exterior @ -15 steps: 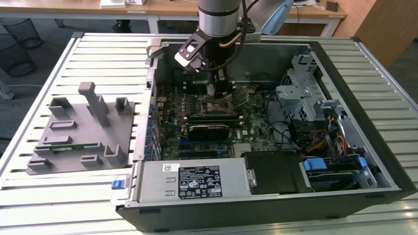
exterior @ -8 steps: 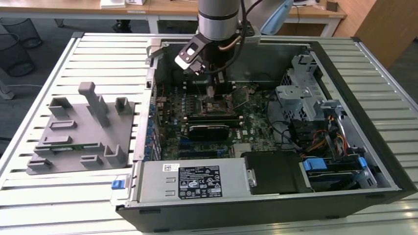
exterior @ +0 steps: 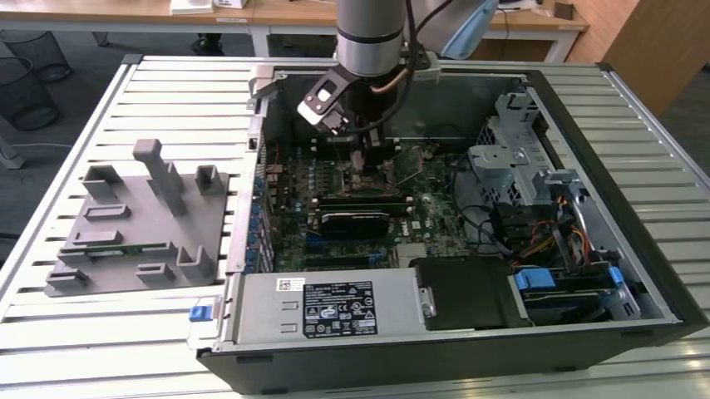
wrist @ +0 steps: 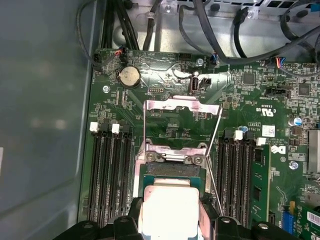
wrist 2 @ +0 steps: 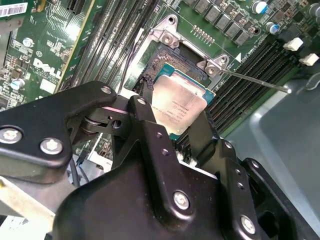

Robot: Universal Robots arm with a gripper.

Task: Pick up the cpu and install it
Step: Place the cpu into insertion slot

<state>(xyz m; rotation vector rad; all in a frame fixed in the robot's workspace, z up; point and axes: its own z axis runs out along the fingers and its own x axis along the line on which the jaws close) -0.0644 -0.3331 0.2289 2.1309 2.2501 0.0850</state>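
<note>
Gripper [wrist 2: 175, 111]: clenched on the cpu, one finger on each of two opposite edges.
Cpu [wrist 2: 181, 102]: silver top up, slightly tilted, just over the open socket [wrist: 172, 171].
Socket frame [wrist: 182, 105]: swung up off the motherboard [wrist: 245, 100].
Setting: open computer case [exterior: 621, 249].
</note>
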